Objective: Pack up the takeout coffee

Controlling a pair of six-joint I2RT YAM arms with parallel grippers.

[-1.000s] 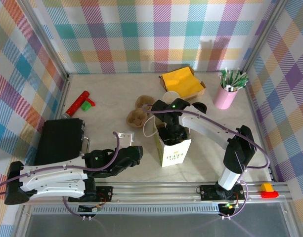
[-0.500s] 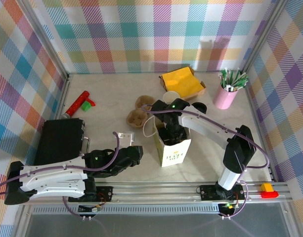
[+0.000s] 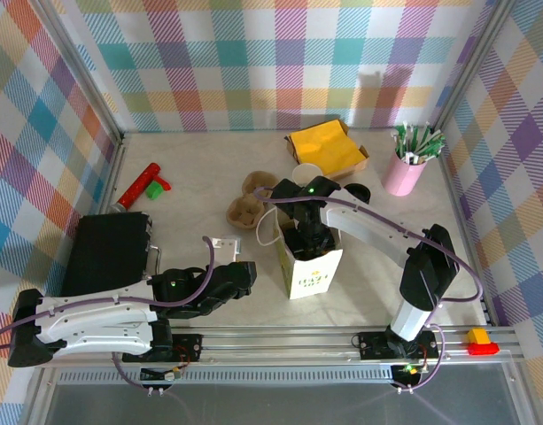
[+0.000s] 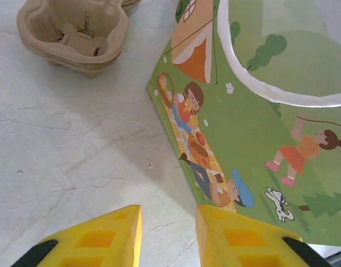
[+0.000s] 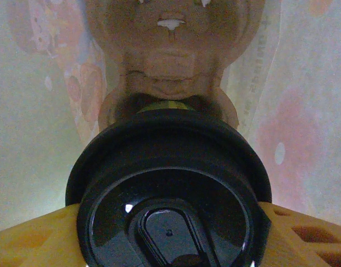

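The takeout coffee shows in the right wrist view as a round black lid (image 5: 169,192) seen from above, with a sliver of the cup under it. My right gripper (image 5: 170,228) is shut on it, one yellow finger (image 5: 31,239) on each side. It hangs inside the white paper bag (image 3: 312,271), above a brown cardboard cup carrier (image 5: 170,61) at the bag's bottom. From above, the right gripper (image 3: 308,237) reaches into the bag's mouth. My left gripper (image 3: 244,276) is raised above the table left of the bag (image 4: 259,111), open, with bare tabletop between its fingers (image 4: 103,239).
A second cardboard carrier (image 3: 246,212) lies left of the bag. Behind the bag stand lidless cups (image 3: 306,173), a spare black lid (image 3: 358,192), a box of yellow napkins (image 3: 327,146) and a pink cup of sticks (image 3: 404,173). A black case (image 3: 107,252) and a red tool (image 3: 140,186) are on the left.
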